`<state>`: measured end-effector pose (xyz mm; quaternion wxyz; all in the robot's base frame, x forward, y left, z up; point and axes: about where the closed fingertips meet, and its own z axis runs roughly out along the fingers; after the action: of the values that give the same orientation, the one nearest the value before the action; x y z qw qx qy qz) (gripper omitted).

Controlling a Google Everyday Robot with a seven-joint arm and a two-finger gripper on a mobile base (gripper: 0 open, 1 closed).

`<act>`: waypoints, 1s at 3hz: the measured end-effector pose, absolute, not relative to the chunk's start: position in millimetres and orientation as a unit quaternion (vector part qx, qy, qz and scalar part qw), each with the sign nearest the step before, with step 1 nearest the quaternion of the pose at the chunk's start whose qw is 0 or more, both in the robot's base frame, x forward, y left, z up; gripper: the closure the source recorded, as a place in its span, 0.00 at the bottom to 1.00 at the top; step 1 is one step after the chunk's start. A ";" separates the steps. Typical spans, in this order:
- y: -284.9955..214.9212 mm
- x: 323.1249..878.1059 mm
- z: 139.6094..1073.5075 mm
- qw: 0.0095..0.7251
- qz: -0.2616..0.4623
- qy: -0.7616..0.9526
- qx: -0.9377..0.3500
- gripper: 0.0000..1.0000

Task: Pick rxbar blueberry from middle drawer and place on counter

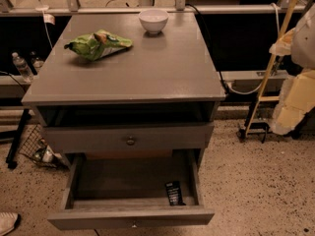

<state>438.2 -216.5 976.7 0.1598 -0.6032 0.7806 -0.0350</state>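
The middle drawer (pixel 98 218) stands pulled out at 6 o'clock, nearest of all, its plain front across the bottom of the view and its dark floor open to sight. The rxbar blueberry (pixel 173 192) lies flat on that floor at about 5 o'clock, in the front right corner. Its near end is against the inside of the drawer front and its long side is just beside the right wall.

Behind and above the open drawer is another grey drawer front (pixel 88 139), with a round metal knob (pixel 130 141) at its centre. Over that is a dark open recess (pixel 123 114) under the top board.

The counter (pixel 147 68) fills the middle of the view. A green snack bag (pixel 97 44) lies on it at 11 o'clock, and a white bowl (pixel 153 20) stands at 12 o'clock near the far edge, well apart from the bag.

The gripper (pixel 284 118) hangs at 3 o'clock by the right edge, at the lower end of the pale arm. It is off the cabinet and well apart from the drawer and the bar. It is spread fully open. A yellow ladder (pixel 268 82) leans just left of it. A wire basket (pixel 34 146) sits on the speckled floor (pixel 256 181) at 8 o'clock.
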 end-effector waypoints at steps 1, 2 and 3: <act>-210.7 434.4 970.7 0.159 -0.047 0.785 -0.596 0.00; -201.9 427.3 935.9 0.152 -0.058 0.818 -0.552 0.00; -189.6 423.3 874.7 0.131 -0.059 0.854 -0.501 0.00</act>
<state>423.3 -189.6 874.7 0.1310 -0.5008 0.8536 -0.0588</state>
